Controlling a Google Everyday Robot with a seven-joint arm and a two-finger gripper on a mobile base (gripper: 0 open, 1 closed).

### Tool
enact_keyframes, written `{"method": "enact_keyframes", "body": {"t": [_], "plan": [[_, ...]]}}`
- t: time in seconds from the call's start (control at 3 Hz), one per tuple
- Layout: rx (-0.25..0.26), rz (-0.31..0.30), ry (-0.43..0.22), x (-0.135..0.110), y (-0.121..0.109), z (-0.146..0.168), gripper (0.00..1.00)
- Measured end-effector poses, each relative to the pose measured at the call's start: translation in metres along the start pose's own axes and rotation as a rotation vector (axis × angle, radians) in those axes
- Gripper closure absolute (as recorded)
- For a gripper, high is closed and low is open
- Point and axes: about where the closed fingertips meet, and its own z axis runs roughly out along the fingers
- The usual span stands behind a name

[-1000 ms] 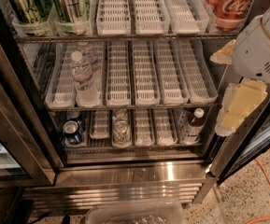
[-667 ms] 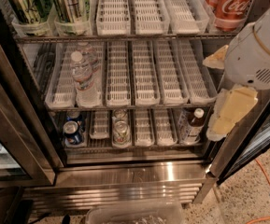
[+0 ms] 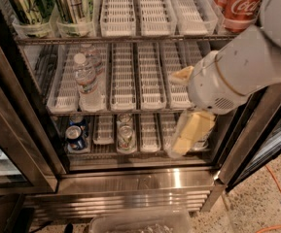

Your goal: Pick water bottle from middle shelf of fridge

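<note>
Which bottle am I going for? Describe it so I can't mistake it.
In the open fridge, look at the middle shelf, second lane from the left, well left of the gripper. The water bottle stands at the front: clear, ribbed, white cap, pale label; a similar bottle stands directly behind it.
</note>
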Motion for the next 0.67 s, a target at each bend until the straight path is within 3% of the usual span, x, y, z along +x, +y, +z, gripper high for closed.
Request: {"method": "enact_keyframes", "body": {"t": [0.33,0.67], "plan": [[-0.03,-0.039,-0.096,-0.0327,0.0101,0.0313,0.0],[-0.03,-0.039,-0.096,-0.0327,0.0101,0.0314,0.0]]}}
